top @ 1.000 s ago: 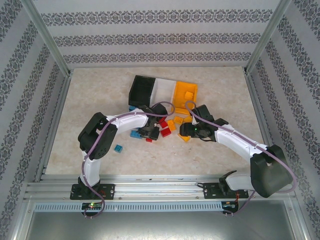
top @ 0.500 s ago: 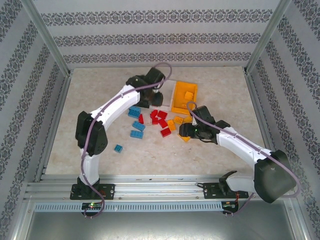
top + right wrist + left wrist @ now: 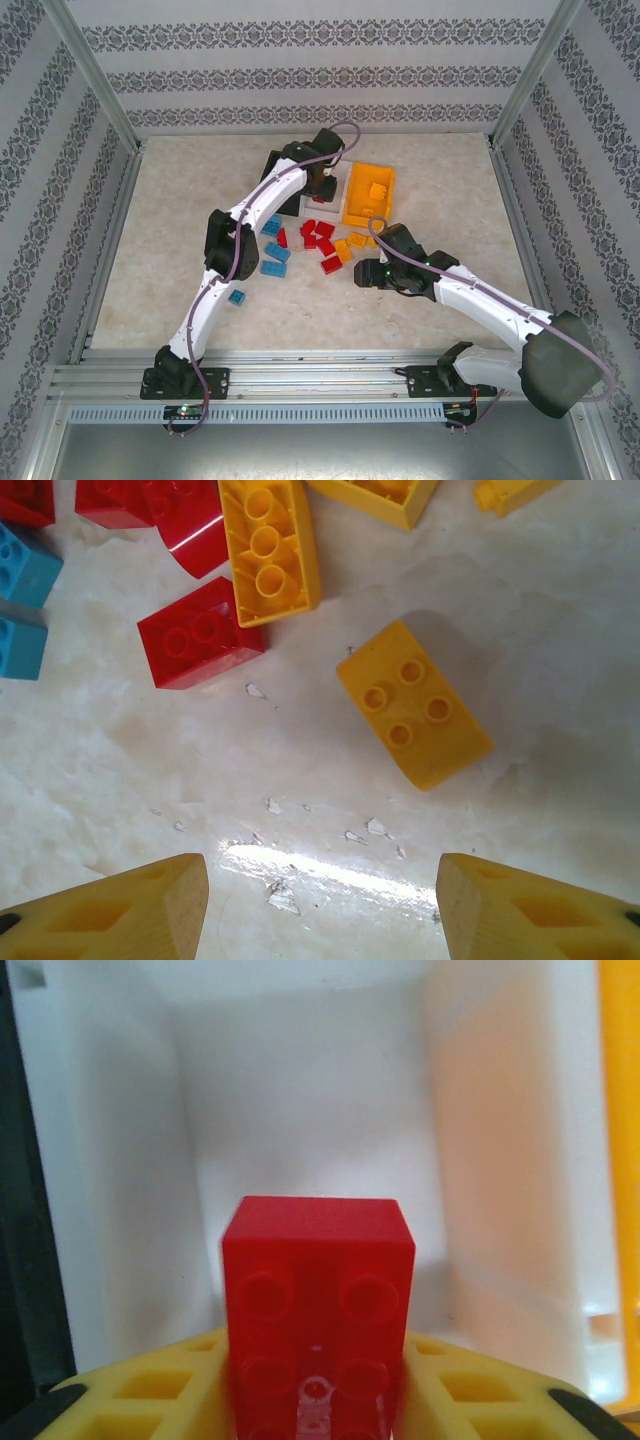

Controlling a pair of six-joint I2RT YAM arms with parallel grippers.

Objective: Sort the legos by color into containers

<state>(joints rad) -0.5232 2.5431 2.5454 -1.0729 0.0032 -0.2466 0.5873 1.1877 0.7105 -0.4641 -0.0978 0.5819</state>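
My right gripper hung low over the worktop, nearest the arm bases, jaws spread wide and holding nothing. In its wrist view an orange brick lay studs-up just ahead of the open fingers, not touching them, with a red brick to its left. Farther out, loose blue legos lay on the left and red legos in the middle. Beyond them, my left gripper was clamped on a red lego, held at the mouth of the white bin. The black bin stood to its left and the orange bin to its right.
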